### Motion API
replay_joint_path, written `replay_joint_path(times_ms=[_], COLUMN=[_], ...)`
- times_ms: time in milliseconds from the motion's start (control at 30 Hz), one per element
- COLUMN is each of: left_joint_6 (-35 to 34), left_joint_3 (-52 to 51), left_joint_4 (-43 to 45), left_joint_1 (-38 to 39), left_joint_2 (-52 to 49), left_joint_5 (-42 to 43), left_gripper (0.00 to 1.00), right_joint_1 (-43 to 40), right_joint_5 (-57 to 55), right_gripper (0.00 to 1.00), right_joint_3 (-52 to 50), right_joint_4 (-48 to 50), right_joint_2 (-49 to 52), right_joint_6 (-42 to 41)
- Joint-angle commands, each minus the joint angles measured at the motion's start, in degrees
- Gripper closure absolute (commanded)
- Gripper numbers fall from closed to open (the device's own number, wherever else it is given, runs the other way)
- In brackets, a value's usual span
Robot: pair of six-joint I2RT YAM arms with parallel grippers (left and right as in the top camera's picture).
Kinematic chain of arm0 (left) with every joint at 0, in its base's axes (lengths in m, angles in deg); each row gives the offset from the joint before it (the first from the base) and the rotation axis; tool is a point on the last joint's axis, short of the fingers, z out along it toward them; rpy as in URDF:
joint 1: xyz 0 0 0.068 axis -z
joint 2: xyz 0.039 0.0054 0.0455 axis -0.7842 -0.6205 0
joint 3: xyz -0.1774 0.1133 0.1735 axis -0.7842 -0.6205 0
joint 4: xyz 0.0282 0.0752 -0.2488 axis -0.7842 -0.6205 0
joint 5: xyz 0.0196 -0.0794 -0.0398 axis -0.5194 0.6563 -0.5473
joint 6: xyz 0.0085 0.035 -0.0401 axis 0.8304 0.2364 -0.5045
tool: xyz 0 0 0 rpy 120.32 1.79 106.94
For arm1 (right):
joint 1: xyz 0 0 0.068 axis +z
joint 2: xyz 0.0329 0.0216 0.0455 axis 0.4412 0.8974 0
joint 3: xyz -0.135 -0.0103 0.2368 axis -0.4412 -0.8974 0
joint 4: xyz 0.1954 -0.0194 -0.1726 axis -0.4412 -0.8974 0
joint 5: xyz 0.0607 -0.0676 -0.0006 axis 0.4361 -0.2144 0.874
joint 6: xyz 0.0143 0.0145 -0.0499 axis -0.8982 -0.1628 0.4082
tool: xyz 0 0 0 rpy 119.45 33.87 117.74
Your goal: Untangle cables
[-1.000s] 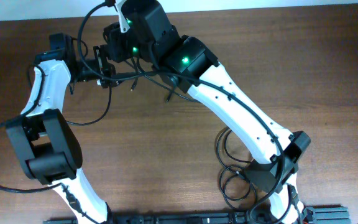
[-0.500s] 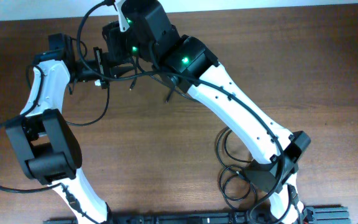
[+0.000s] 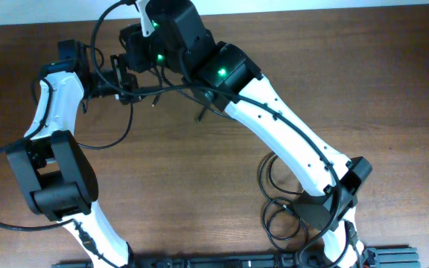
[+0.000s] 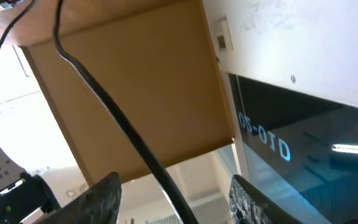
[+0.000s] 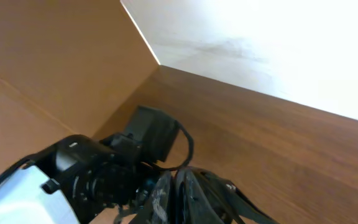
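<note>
The thin black cables [image 3: 171, 89] hang in a bundle stretched between my two grippers at the far left of the table, with plug ends dangling [image 3: 153, 103]. My left gripper [image 3: 123, 77] is open. In the left wrist view one cable [image 4: 129, 134] runs between its spread fingers [image 4: 174, 186] without being pinched. My right gripper [image 3: 132, 59] is right beside it. In the right wrist view its fingers [image 5: 176, 180] are shut on thin cables that trail off to the lower right.
The wooden table's far edge [image 3: 311, 11] is just behind the grippers. The left arm's wrist [image 5: 86, 168] is close in front of the right fingers. Black wire loops [image 3: 278, 212] lie by the right arm's base. A long black wire [image 3: 114, 134] droops beside the left arm.
The left gripper has not moved, and the dangling plug ends have drifted a little to the left. The right arm has barely moved.
</note>
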Motion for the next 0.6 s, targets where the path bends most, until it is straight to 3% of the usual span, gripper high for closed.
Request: replay_joint_path(times_ms=[0,100,300,500,567], left_joint_6=[0.52,0.57,0.55,0.57,1.09], left_joint_3=[0.83,0.83,0.81,0.81,0.81], left_joint_4=[-0.09,-0.09,-0.11,-0.09,-0.09], left_joint_1=[-0.44,-0.44,-0.46,-0.46,-0.46], left_joint_2=[0.31,0.31,0.31,0.31,0.31], left_joint_5=[3.41,3.32,0.09,-0.85,-6.47], left_gripper=[0.46,0.64,0.68,1.0,1.0], right_joint_1=[0.46,0.35,0.31,-0.46,-1.86], right_joint_5=[3.3,2.82,-0.24,-0.2,-0.15], right_gripper=[0.96,0.96,0.96,0.96,0.96], right_joint_3=[0.37,0.37,0.37,0.37,0.37], right_joint_4=[0.33,0.57,1.92,1.88,1.4], right_joint_2=[-0.66,-0.66,-0.66,-0.66,-1.14], right_joint_6=[-1.18,-1.14,-1.11,-1.11,-1.11])
